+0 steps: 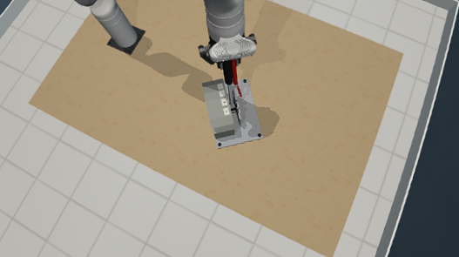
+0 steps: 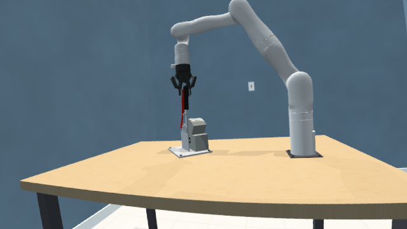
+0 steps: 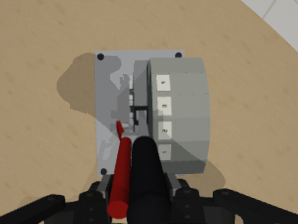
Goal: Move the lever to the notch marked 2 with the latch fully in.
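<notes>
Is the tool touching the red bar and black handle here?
Touching. In the wrist view the red bar and black handle run side by side into the tool, which is shut on both.
</notes>
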`<move>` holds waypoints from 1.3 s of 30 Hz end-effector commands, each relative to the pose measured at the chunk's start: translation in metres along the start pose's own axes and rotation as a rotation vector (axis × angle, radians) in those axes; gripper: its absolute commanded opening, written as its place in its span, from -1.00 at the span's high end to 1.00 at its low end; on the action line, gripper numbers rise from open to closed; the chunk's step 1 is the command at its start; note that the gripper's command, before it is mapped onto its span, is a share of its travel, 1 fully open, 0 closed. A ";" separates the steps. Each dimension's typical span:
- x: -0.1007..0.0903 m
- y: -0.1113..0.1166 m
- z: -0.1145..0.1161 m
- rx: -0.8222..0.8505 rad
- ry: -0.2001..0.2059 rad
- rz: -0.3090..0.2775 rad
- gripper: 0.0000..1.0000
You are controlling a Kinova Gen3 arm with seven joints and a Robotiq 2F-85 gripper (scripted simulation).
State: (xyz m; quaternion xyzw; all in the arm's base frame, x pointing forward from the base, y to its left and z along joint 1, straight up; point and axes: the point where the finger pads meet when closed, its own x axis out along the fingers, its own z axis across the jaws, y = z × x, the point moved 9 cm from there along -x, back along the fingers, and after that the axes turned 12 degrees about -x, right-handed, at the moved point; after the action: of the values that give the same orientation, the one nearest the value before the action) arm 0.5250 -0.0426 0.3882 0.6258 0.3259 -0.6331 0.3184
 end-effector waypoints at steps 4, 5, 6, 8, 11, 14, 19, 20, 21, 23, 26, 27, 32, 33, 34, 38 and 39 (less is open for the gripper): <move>0.002 0.006 0.001 0.006 0.000 0.013 1.00; 0.002 0.006 0.001 0.006 0.000 0.013 1.00; 0.002 0.006 0.001 0.006 0.000 0.013 1.00; 0.002 0.006 0.001 0.006 0.000 0.013 1.00; 0.002 0.006 0.001 0.006 0.000 0.013 1.00; 0.002 0.006 0.001 0.006 0.000 0.013 1.00; 0.002 0.006 0.001 0.006 0.000 0.013 1.00; 0.002 0.006 0.001 0.006 0.000 0.013 1.00; 0.002 0.006 0.001 0.006 0.000 0.013 1.00; 0.002 0.006 0.001 0.006 0.000 0.013 1.00; 0.002 0.006 0.001 0.006 0.000 0.013 1.00; 0.002 0.006 0.001 0.006 0.000 0.013 1.00; 0.002 0.006 0.001 0.006 0.000 0.013 1.00; 0.002 0.006 0.001 0.006 0.000 0.013 1.00; 0.001 0.008 0.001 0.006 0.000 0.013 1.00; 0.001 0.010 0.002 0.006 0.000 0.013 1.00; 0.001 0.010 0.002 0.006 0.000 0.013 1.00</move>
State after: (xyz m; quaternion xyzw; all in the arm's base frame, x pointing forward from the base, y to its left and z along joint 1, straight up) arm 0.5278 -0.0458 0.3888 0.6258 0.3259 -0.6330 0.3186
